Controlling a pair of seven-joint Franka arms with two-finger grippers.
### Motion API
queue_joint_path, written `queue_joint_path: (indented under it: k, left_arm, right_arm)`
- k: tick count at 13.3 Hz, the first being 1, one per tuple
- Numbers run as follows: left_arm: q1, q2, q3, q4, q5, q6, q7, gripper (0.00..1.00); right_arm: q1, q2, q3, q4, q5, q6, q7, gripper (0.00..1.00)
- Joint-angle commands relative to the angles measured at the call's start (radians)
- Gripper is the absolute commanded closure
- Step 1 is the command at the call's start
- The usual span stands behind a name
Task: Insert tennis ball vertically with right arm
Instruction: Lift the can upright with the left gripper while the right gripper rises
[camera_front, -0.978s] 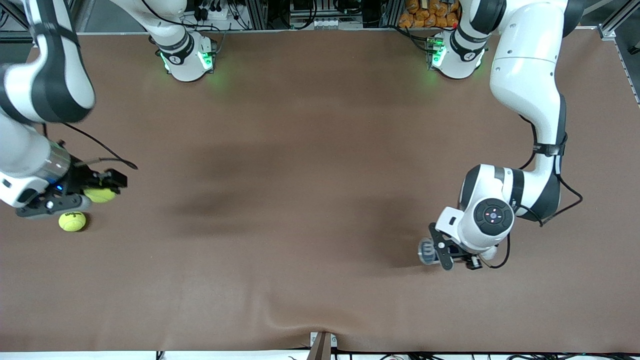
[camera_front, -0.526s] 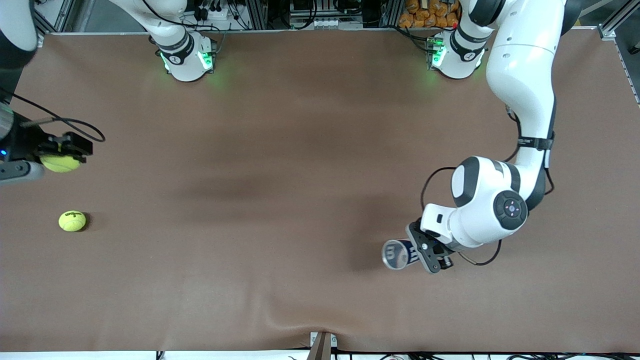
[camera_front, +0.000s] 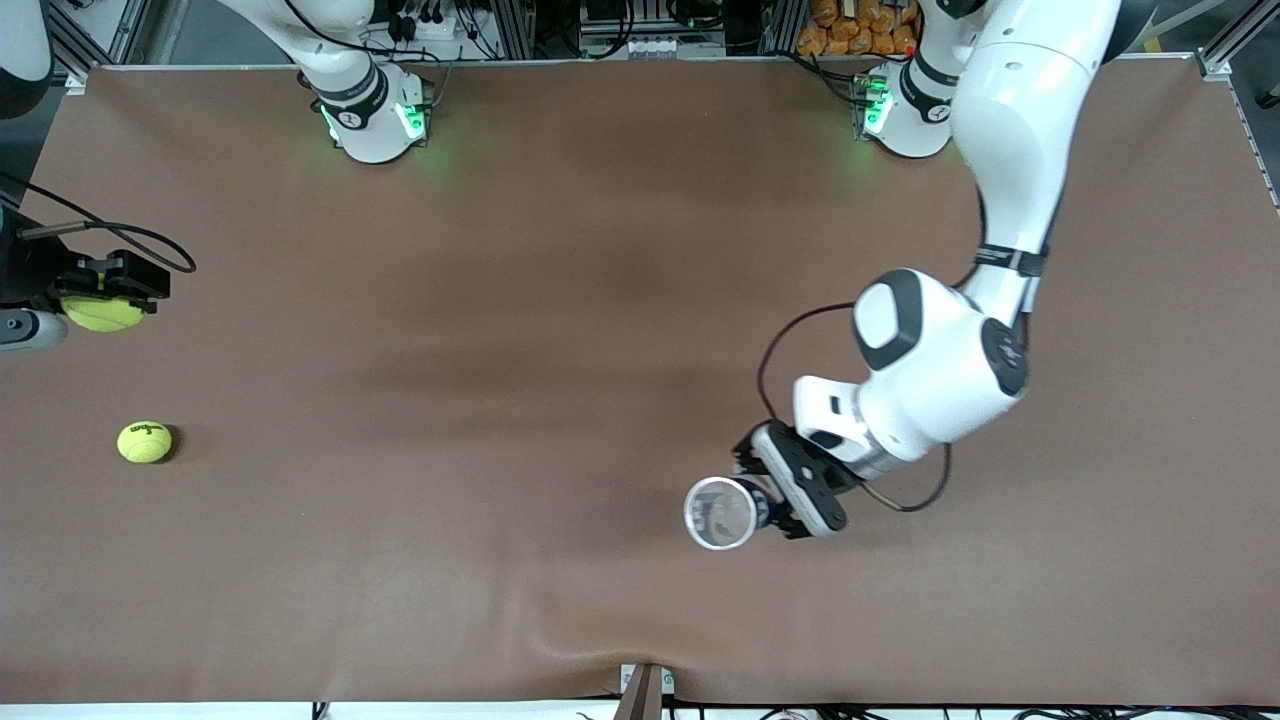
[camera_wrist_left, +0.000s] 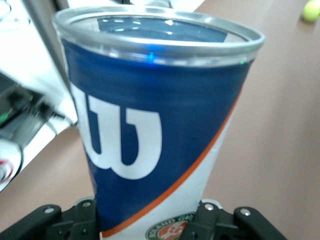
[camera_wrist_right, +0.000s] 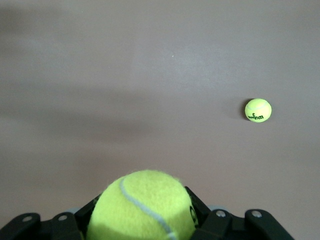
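Observation:
My right gripper (camera_front: 100, 295) is shut on a yellow tennis ball (camera_front: 102, 313) and holds it in the air at the right arm's end of the table; the ball fills the bottom of the right wrist view (camera_wrist_right: 142, 205). My left gripper (camera_front: 775, 495) is shut on a clear ball can (camera_front: 722, 512) with a blue and white label, open mouth showing toward the front camera. The can (camera_wrist_left: 155, 125) fills the left wrist view between the black fingers (camera_wrist_left: 220, 222). A second tennis ball (camera_front: 144, 442) lies on the table, also in the right wrist view (camera_wrist_right: 258, 110).
The brown table mat (camera_front: 560, 300) spreads between the two grippers. Both arm bases stand at the table's top edge. A small bracket (camera_front: 643, 690) sits at the table's front edge.
My right gripper has lifted the tennis ball off the table, away from the second ball. My left gripper has carried the can toward the table's middle and tipped its mouth toward the front camera.

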Motion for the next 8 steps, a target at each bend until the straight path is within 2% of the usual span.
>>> queue_joint_path:
  k: [1, 3, 4, 7, 8]
  left_arm:
    - [-0.102, 0.023, -0.014, -0.050, -0.074, 0.226, -0.054, 0.42]
    - [-0.194, 0.082, -0.014, -0.054, -0.143, 0.383, -0.108, 0.42]
    - [-0.231, 0.128, -0.014, -0.051, -0.191, 0.460, -0.108, 0.42]
    - [-0.308, 0.216, -0.016, -0.042, -0.256, 0.626, -0.108, 0.42]
    - [-0.335, 0.228, -0.017, -0.042, -0.275, 0.661, -0.111, 0.43]
  right_arm:
    - [0.003, 0.005, 0.005, 0.029, -0.015, -0.022, 0.019, 1.00]
    - [0.042, -0.014, -0.025, 0.028, -0.018, -0.022, 0.021, 1.00]
    - [0.075, -0.016, -0.060, 0.028, -0.017, -0.025, 0.024, 1.00]
    - [0.222, -0.016, -0.223, 0.028, -0.014, -0.037, 0.032, 1.00]
    - [0.256, -0.019, -0.258, 0.028, -0.008, -0.040, 0.032, 1.00]
